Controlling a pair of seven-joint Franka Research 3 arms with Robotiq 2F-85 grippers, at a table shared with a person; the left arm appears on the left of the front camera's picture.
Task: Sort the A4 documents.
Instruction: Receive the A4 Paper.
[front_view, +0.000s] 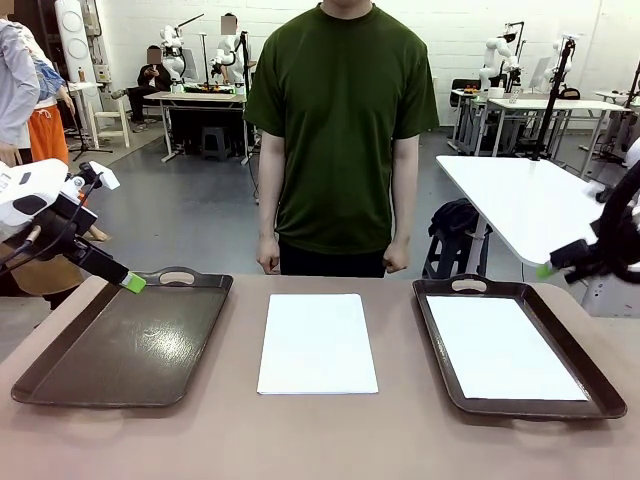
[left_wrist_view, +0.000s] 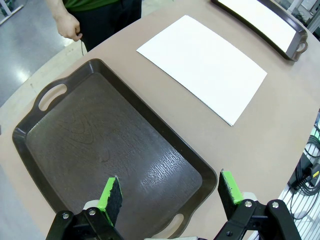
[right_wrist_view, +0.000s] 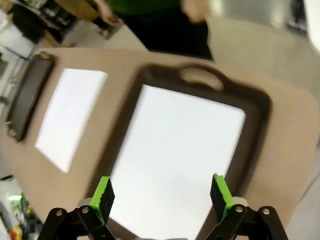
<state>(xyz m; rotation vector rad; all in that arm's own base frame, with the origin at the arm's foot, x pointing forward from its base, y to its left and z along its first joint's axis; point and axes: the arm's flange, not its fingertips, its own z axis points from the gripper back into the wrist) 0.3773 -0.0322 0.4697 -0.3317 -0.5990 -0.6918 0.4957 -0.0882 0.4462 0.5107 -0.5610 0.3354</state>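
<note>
Bare worktop (front_view: 320, 440) lies nearest, with free room around the white sheets (front_view: 318, 343) lying flat at its middle. Another sheet (front_view: 505, 347) lies in the right tray (front_view: 433, 335). Paper likely handles light, limp and slick, best pinched at a lifted edge. The left gripper (left_wrist_view: 170, 191), above the bare left tray (left_wrist_view: 100, 140), and the right gripper (right_wrist_view: 162, 192), above the right tray, hold their fingers wide apart, empty.

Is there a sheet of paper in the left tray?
No, the left tray is bare inside; the white paper lies on the table beside it.
</note>
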